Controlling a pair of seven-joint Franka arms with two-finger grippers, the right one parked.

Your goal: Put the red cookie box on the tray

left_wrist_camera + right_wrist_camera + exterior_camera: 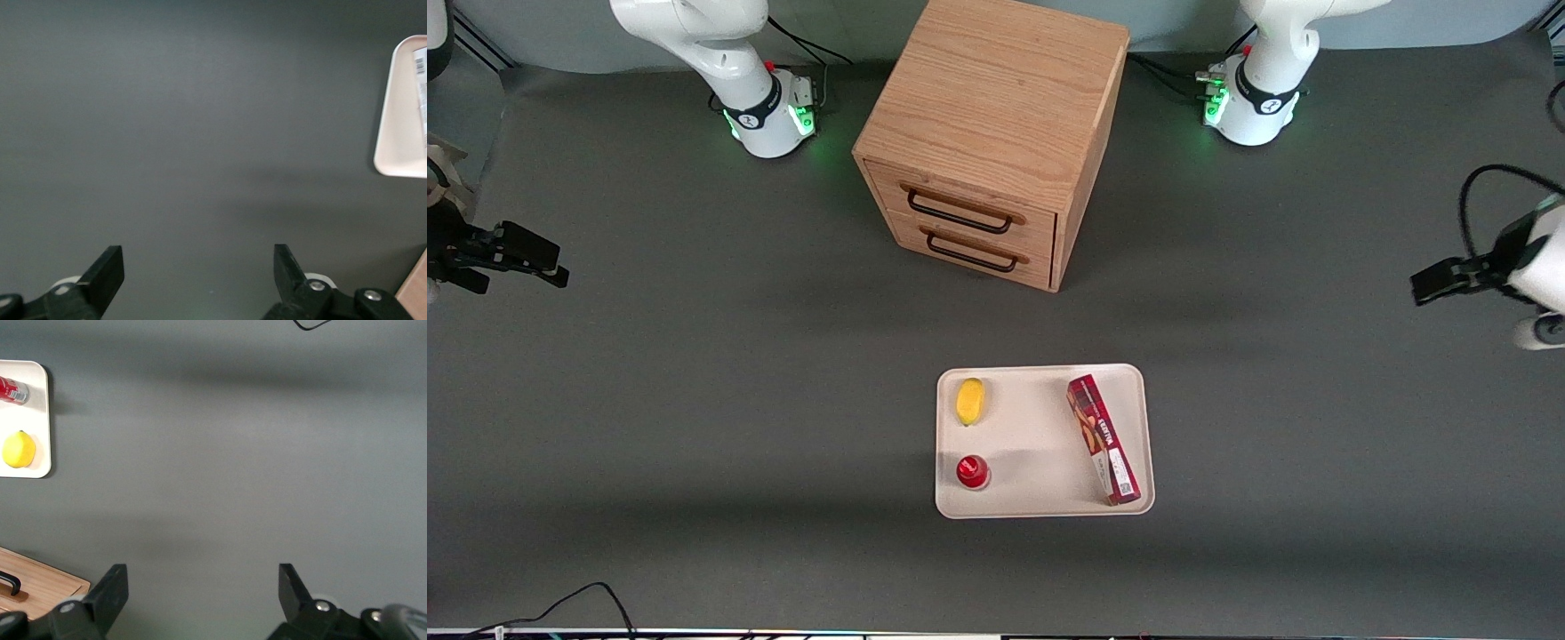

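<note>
Dark grey matting covers the table [694,400], with a two-drawer oak cabinet [996,133] farther from the front camera than the cream-white rimmed tray [1040,507]. On the tray lie the long dark-red cardboard cookie box [1103,439], a yellow lemon [970,401] and a small round red object [972,471]. Well apart, at the working arm's end, the left gripper [199,277] hovers with fingers spread, holding nothing.

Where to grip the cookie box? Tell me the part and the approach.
Grip the cookie box at mid-length across its narrow width, coming from above. It lies flat on the tray, long and slim, slightly angled, so turn the fingers to match. The gripper is open over bare table, toward the working arm's end.
</note>
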